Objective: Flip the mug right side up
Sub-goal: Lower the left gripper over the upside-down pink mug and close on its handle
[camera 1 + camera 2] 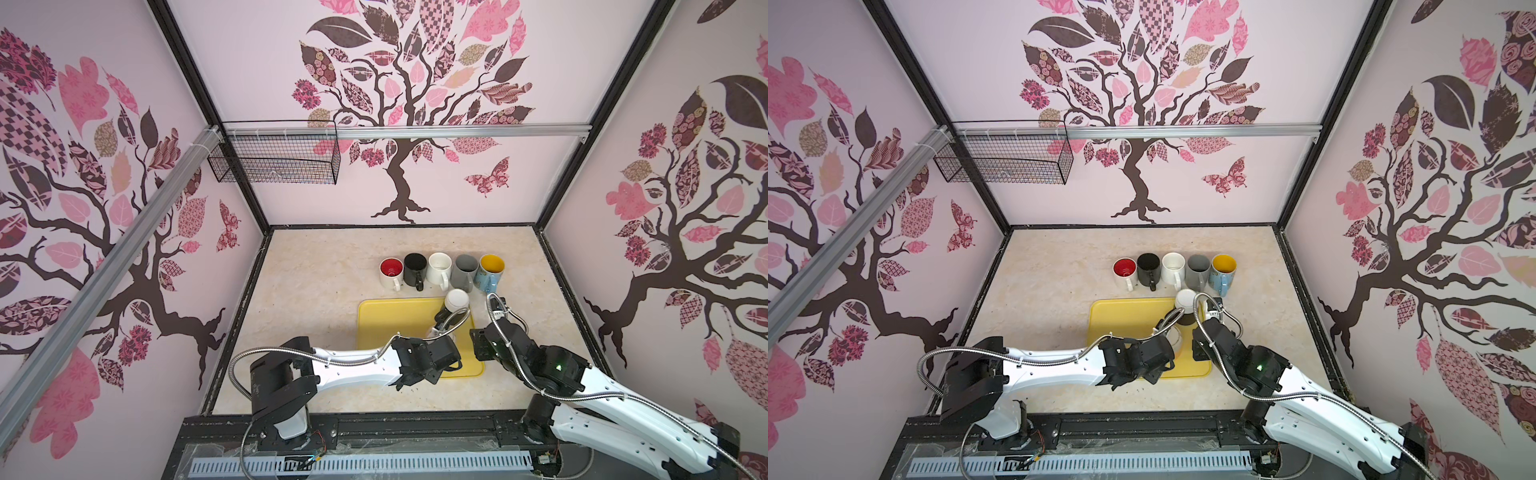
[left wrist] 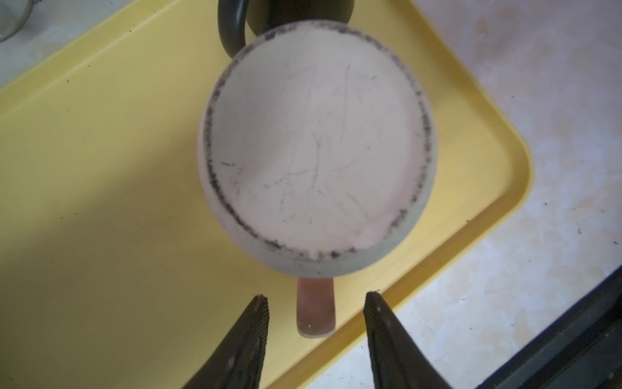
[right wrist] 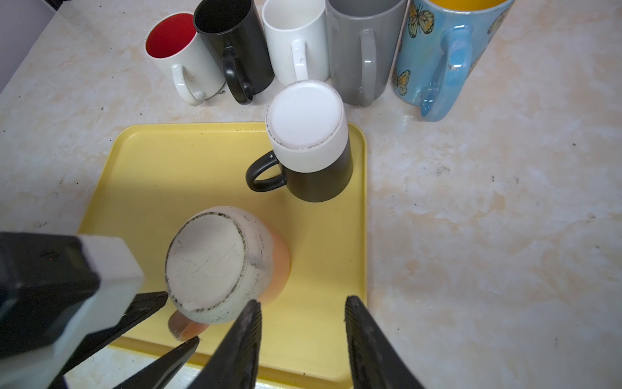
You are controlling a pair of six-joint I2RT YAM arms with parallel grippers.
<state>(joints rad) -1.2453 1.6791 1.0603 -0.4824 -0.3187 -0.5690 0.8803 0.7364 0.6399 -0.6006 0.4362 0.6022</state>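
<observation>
1. The left gripper (image 2: 316, 296) has its fingers (image 2: 259, 323) partly apart. They straddle the mug's handle (image 2: 315, 313), with a narrow gap showing on each side, so nothing is clamped.
2. The handle points toward the near side, and the mug (image 2: 316, 144) sits just beyond the fingertips. It is upside down, with its scuffed pale base facing up.
3. The right gripper (image 3: 301, 301) hangs just right of the mug. Its fingers are spread and nothing lies between them.
4. The mug stands in the right half of the yellow tray (image 1: 395, 316).
5. A black-and-white mug (image 3: 313, 144), also upside down, stands at the tray's far right corner, apart from the task mug.
6. Beyond the tray's far edge, a row of five upright mugs (image 1: 439, 266) stands on the marbled table (image 1: 311, 291).
</observation>
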